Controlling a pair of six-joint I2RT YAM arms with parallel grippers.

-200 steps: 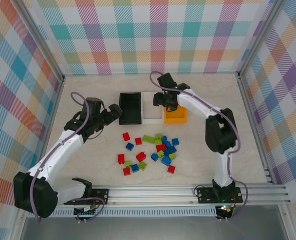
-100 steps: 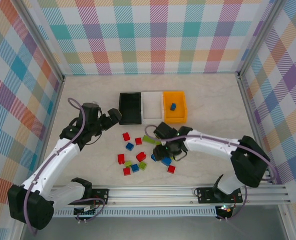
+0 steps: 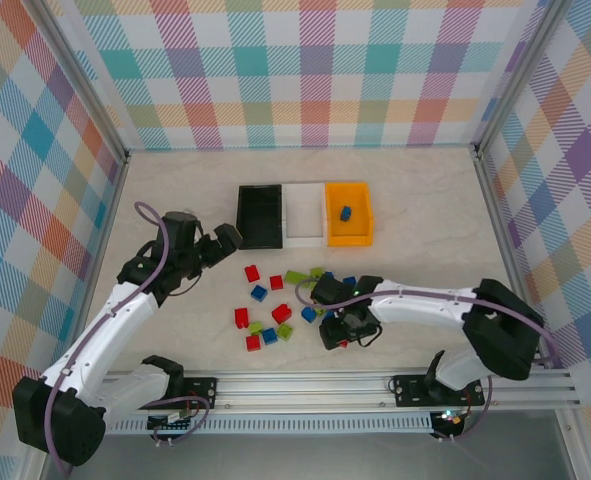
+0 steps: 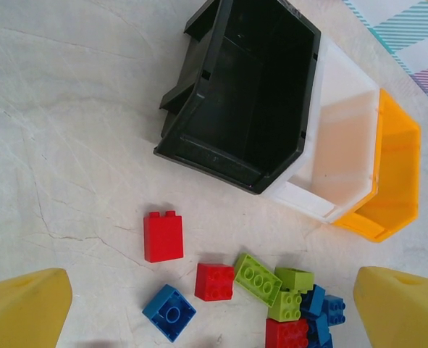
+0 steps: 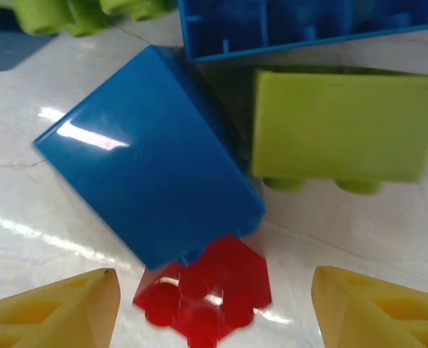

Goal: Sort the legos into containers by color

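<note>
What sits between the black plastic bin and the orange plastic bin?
The white rectangular plastic bin sits there, side by side with the black plastic bin and the orange plastic bin. This shows in the top external and left wrist views.

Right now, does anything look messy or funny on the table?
Nothing looks broken. The loose bricks lie jumbled on the table; near the right pincer, an upturned blue brick shows its hollow underside and a green brick lies on its side. A lone blue brick sits in the orange bin.
</note>
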